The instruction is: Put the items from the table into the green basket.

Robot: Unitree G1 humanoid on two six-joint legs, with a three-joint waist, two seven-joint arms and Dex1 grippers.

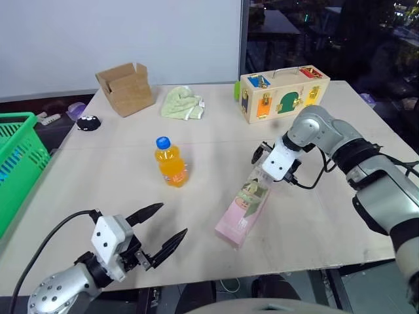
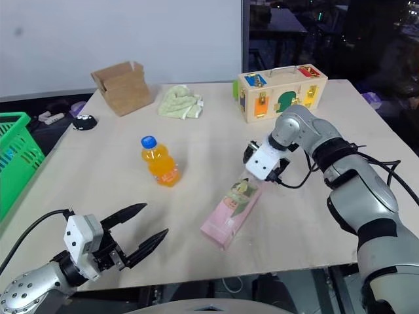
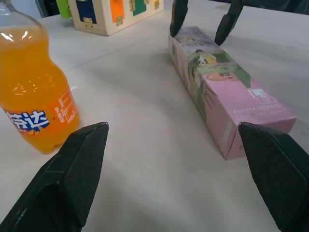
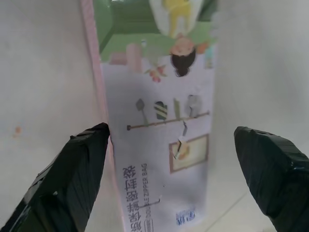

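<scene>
A long pink carton with a green picture lies flat on the table, right of centre. My right gripper points down over the carton's far end, open, one finger on each side of it; the right wrist view looks down on the carton between the fingertips. An orange drink bottle with a blue cap stands upright mid-table. Near the table's front left edge, my left gripper hangs open and empty, pointing toward bottle and carton. The green basket stands off the table's left edge.
At the back of the table stand a brown cardboard box, a crumpled pale green cloth and a wooden latch box. A small black object lies near the left edge. Bare tabletop lies between bottle and basket.
</scene>
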